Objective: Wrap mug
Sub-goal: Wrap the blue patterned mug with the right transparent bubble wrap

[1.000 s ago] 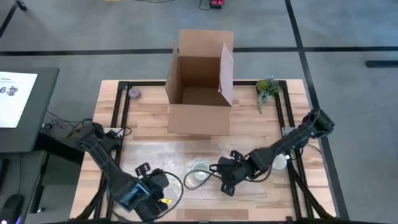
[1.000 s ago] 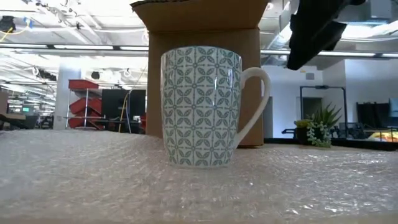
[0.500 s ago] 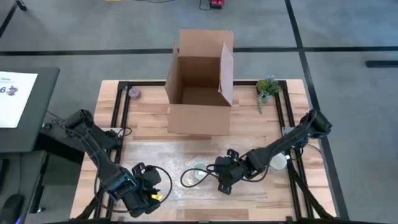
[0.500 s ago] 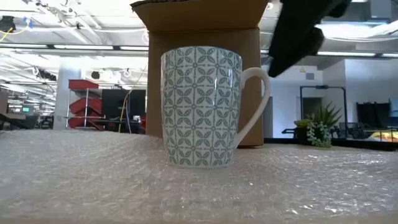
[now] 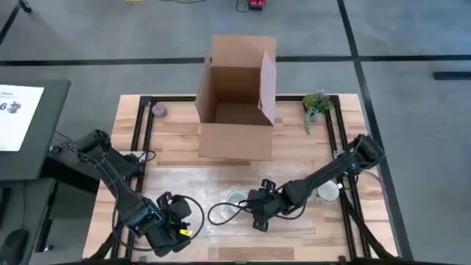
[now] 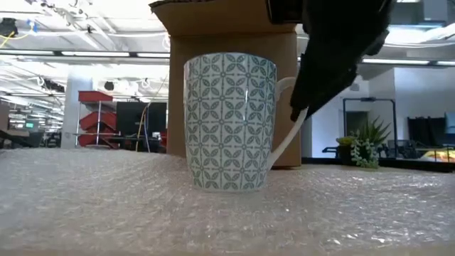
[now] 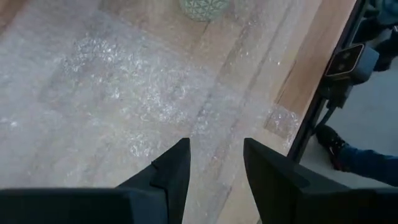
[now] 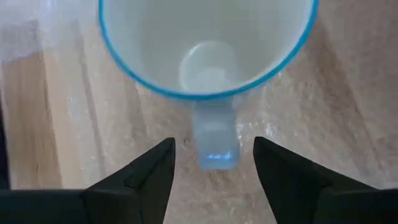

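Since the earlier frames, right claw (image 8: 211, 163) has closed in on the mug (image 5: 236, 199) and now sits directly over its handle (image 8: 216, 140); left arm is still close to the near edge. Right claw: fingers (image 8: 138, 177) apart, one on each side of the handle, not touching it. Immediately ahead of this claw the mug stands upright, mouth open upward, blue rim, green-and-white leaf pattern on its wall. Beneath claw and mug lies a sheet of bubble wrap (image 6: 106, 199) spread over the wooden surface (image 5: 176, 151). Beyond the mug, farther from the right claw, an open cardboard box (image 5: 236, 99) stands; a small plant (image 5: 316, 104) sits off to the box's side. Left claw (image 7: 214, 171): fingers apart, empty, above the bubble wrap, with the mug well ahead of it.
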`<state>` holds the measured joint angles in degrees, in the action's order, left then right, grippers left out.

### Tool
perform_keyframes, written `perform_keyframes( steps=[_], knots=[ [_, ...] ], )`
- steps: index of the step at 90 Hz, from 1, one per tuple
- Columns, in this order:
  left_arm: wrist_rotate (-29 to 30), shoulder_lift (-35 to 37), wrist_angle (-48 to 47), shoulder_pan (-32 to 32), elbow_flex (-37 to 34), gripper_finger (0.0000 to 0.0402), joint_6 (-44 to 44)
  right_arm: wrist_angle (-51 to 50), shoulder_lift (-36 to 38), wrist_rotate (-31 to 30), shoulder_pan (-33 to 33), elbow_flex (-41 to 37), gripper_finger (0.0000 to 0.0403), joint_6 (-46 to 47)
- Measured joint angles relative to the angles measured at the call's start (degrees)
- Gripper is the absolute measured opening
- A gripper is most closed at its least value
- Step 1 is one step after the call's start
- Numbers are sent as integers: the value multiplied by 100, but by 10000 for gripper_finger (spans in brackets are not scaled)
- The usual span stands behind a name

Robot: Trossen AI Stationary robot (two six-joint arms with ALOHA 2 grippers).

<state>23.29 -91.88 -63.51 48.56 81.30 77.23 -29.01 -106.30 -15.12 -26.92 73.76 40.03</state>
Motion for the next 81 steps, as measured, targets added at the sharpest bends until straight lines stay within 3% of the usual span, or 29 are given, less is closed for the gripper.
perform_keyframes(
  steps=[16,35,53,81],
  knots=[
    [22,2,-17,-39,2,130,92,302,-65,22,101,1,152,42],
    [13,4,-55,-44,2,130,529,434,-79,169,162,0,45,83],
    [-160,4,-356,-44,5,130,844,411,-59,173,199,4,43,237],
    [-585,4,-1194,92,2,130,2385,-578,-59,-247,0,786,43,365]
  ],
)
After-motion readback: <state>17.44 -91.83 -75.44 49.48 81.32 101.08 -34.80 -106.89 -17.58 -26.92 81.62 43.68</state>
